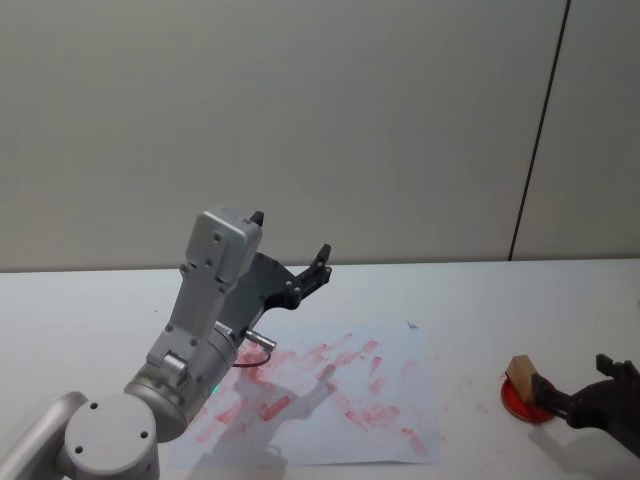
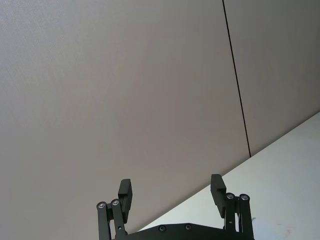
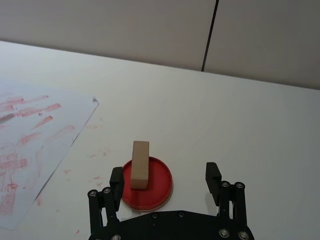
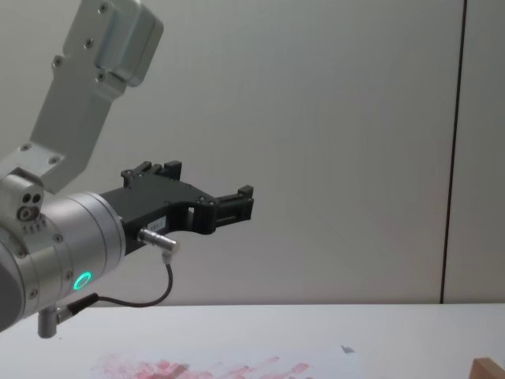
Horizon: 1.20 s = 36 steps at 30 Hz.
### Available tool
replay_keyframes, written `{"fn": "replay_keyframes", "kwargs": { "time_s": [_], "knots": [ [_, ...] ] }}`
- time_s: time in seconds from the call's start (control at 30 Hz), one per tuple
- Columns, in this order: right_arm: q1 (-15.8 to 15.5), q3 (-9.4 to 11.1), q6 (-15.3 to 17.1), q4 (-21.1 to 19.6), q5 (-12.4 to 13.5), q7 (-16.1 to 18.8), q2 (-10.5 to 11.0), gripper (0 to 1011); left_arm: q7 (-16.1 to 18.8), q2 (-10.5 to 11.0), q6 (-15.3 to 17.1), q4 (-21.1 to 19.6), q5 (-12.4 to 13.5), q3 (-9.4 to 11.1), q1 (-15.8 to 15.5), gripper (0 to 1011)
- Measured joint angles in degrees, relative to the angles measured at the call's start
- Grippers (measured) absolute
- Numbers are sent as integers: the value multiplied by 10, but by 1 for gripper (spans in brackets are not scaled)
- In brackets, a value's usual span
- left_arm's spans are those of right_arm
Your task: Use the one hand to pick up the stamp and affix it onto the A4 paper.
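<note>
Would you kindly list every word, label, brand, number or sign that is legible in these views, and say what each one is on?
No text can be read in any view.
Small pale label on the left gripper: too small to read.
Red imprints on the paper: smudged, no legible characters.
Wooden stamp and red ink pad: no marking visible.

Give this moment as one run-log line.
right gripper: open, close by stamp | stamp: upright on red ink pad | A4 paper: flat, red imprints | left gripper: open, raised
</note>
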Motion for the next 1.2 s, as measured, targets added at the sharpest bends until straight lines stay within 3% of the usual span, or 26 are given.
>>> {"fn": "replay_keyframes", "kwargs": {
  "time_s": [0.3,0.73,1.2],
  "knots": [
    [28,-12,15,40,-23,16,-20,1001,0,0,0,0,0,0,0,1001],
    [74,-28,14,98,-57,44,-48,1001,0,0,0,0,0,0,0,1001],
    [93,-34,9,128,-74,59,-60,1001,0,0,0,0,0,0,0,1001]
  ]
}}
